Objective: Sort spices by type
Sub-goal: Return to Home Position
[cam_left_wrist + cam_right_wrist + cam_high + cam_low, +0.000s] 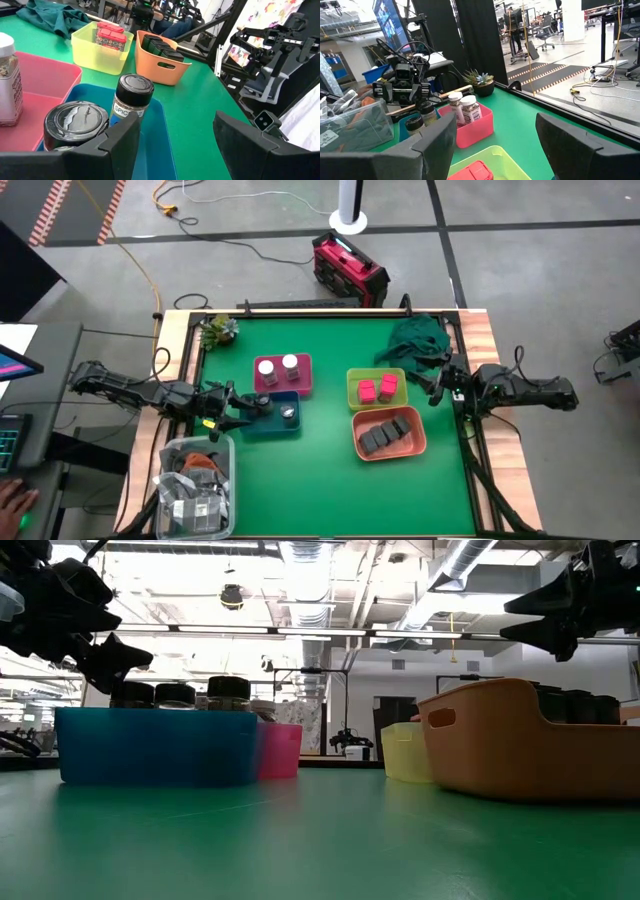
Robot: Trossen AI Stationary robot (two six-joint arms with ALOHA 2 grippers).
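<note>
Left gripper (243,412) hung centre-left, fingers partly open, just beside the blue tray (270,434) holding the dark round tins (288,412) — right gripper (434,386), also partly open, hovered centre-right near the pink boxes (377,389).

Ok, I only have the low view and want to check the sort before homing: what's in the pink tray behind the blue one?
Observer: Two white-capped jars, upright, in the pink tray.
Operator: And the yellow tray? Its wall hides everything.
Observer: Two pink boxes side by side in the yellow tray.
Operator: Is either gripper carrying anything?
Observer: No, the left gripper and right gripper are both open and empty.
</note>
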